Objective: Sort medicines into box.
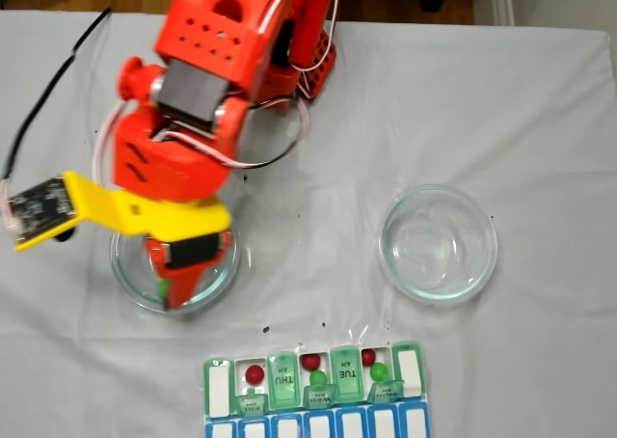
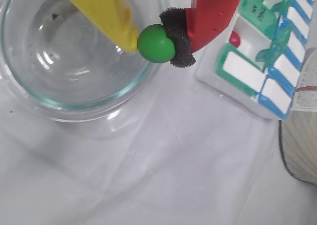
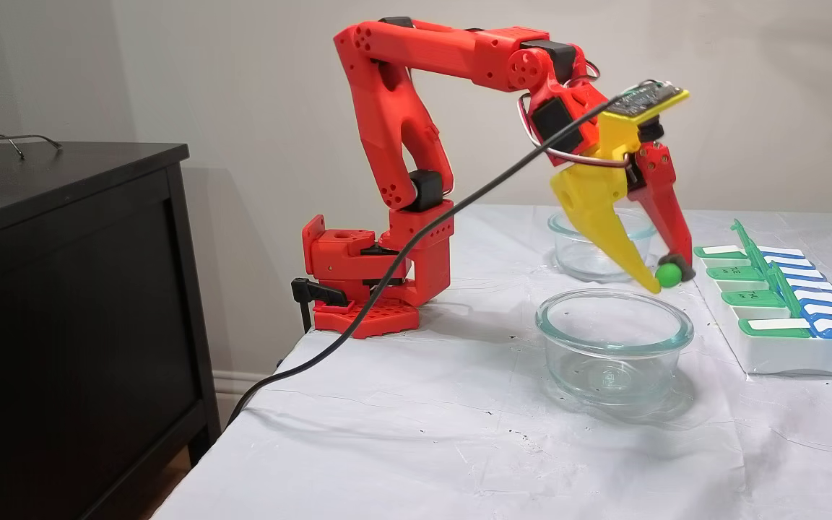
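Note:
My gripper [image 2: 156,42] is shut on a bright green pill [image 2: 154,44], pinched between the yellow finger [image 2: 111,12] and the red finger's black foam pad [image 2: 178,36]. In a fixed view the gripper [image 3: 669,276] holds the pill [image 3: 667,274] just above the far rim of the near glass dish [image 3: 568,354]. From above, the gripper [image 1: 169,286] hangs over the left dish [image 1: 123,269]. The box [image 1: 220,390] lies open at the front edge, with three dark red pills [image 1: 254,373] and two green ones [image 1: 378,370] in its white compartments. The box [image 2: 242,69] lies right of the gripper.
A second glass dish [image 1: 439,243] stands to the right, empty; it is the farther dish [image 3: 575,253] in the side view. A black cable [image 3: 387,267] runs off the table's near-left edge. A black cabinet [image 3: 62,303] stands beside the table. Small black specks dot the white cloth.

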